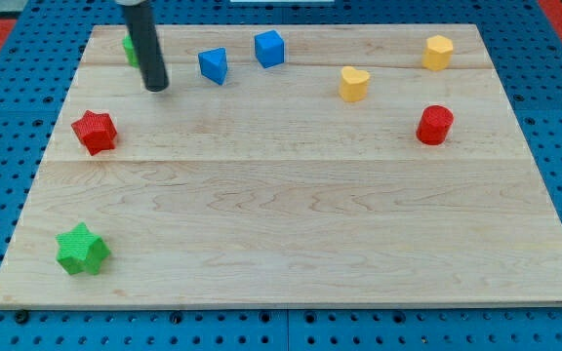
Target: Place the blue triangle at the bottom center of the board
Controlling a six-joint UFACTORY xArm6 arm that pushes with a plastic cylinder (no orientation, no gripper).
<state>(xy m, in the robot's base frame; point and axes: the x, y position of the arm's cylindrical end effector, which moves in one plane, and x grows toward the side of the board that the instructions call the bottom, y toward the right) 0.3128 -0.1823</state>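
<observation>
The blue triangle (214, 65) lies near the view's top, left of centre, on the wooden board (291, 224). My tip (156, 87) rests on the board a short way to the triangle's left and slightly lower, apart from it. The dark rod rises from the tip toward the view's top edge. A blue cube (269, 48) sits just right of the triangle and a little higher.
A green block (129, 48) is partly hidden behind the rod at the top left. A red star (95, 132) lies at the left, a green star (83, 250) at the bottom left. A yellow heart (354, 84), a yellow block (438, 52) and a red cylinder (435, 125) lie at the right.
</observation>
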